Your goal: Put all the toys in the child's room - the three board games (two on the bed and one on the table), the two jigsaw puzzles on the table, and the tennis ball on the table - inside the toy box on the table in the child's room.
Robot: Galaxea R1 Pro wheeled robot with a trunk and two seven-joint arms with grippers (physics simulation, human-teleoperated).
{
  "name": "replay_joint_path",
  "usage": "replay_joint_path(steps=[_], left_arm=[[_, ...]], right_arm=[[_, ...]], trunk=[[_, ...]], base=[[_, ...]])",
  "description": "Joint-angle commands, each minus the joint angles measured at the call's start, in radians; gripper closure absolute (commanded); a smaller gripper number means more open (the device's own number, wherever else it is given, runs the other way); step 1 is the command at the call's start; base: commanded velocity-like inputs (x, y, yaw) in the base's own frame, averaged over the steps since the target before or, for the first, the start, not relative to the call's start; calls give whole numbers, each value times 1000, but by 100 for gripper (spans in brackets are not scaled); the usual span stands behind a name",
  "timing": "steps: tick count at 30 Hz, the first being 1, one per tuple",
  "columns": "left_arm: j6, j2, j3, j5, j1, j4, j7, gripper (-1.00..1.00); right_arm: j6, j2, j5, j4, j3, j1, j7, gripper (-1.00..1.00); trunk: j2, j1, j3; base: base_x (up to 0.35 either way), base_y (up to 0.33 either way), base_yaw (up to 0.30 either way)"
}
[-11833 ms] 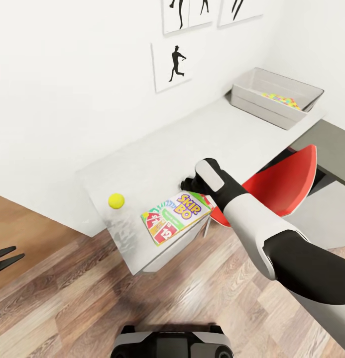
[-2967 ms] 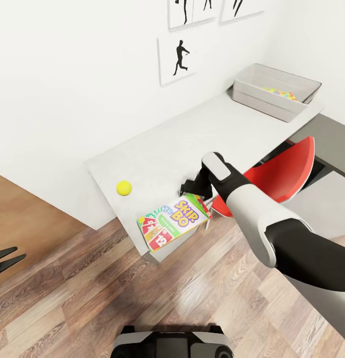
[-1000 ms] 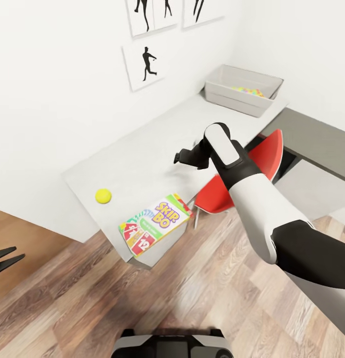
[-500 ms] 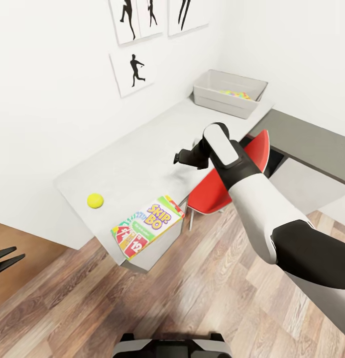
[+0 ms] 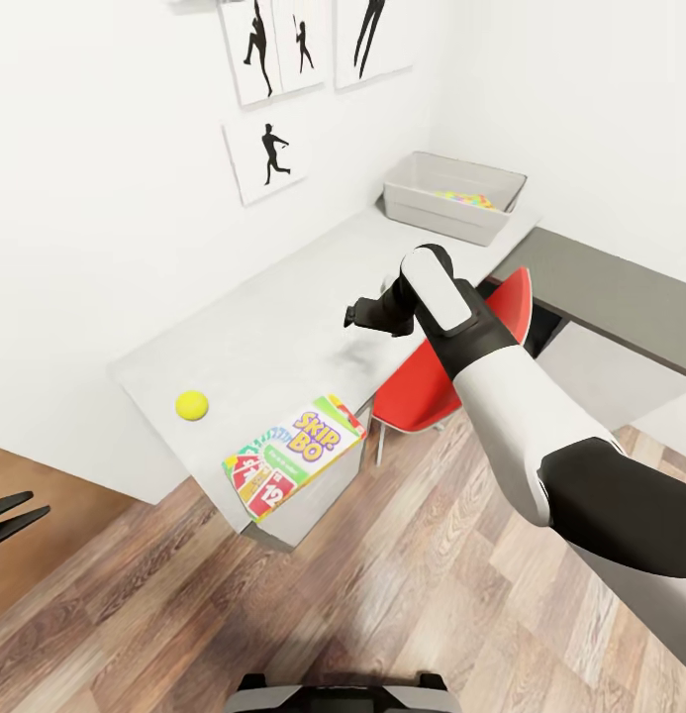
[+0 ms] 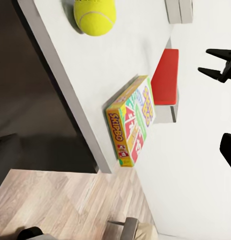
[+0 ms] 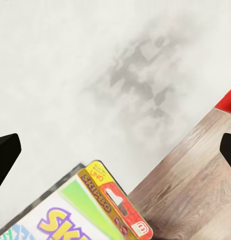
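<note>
The right gripper [image 5: 354,315] hovers over the pale matte desk [image 5: 273,317], fingers spread wide and holding nothing. The Skip-Bo game box [image 5: 294,457], glossy printed card, lies at its 7 o'clock in the head view, overhanging the desk's near edge. Best approach, I judge: come in from that free edge and pinch the thin slab (it may slide). The fuzzy tennis ball [image 5: 192,404] sits at the box's 10 o'clock. The toy box [image 5: 454,194], grey plastic, waits far off at 1 o'clock. The left gripper's [image 5: 8,516] fingers stand apart.
</note>
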Motion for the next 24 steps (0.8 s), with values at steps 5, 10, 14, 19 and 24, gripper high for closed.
replay_joint_path(steps=[5, 10, 14, 19, 24], left_arm=[[11, 1, 0, -1, -1, 0, -4, -100], [11, 2, 0, -2, 0, 0, -4, -100], [11, 2, 0, -2, 0, 0, -4, -100], [11, 2, 0, -1, 0, 0, -4, -100], [11, 2, 1, -2, 0, 0, -4, -100]], right_arm=[[2, 0, -9, -3, 4, -1, -10, -100], [1, 0, -9, -3, 8, -1, -10, -100], [1, 0, -9, -5, 9, -1, -10, -100], [1, 0, -10, -48, 10, -1, -10, -100], [0, 0, -10, -67, 15, -1, -10, -100]], trunk=[[-2, 1, 7], [-2, 1, 15], [-2, 1, 22], [-2, 1, 30], [-2, 1, 39]], base=[[0, 0, 0], [0, 0, 0], [0, 0, 0], [0, 0, 0], [0, 0, 0]])
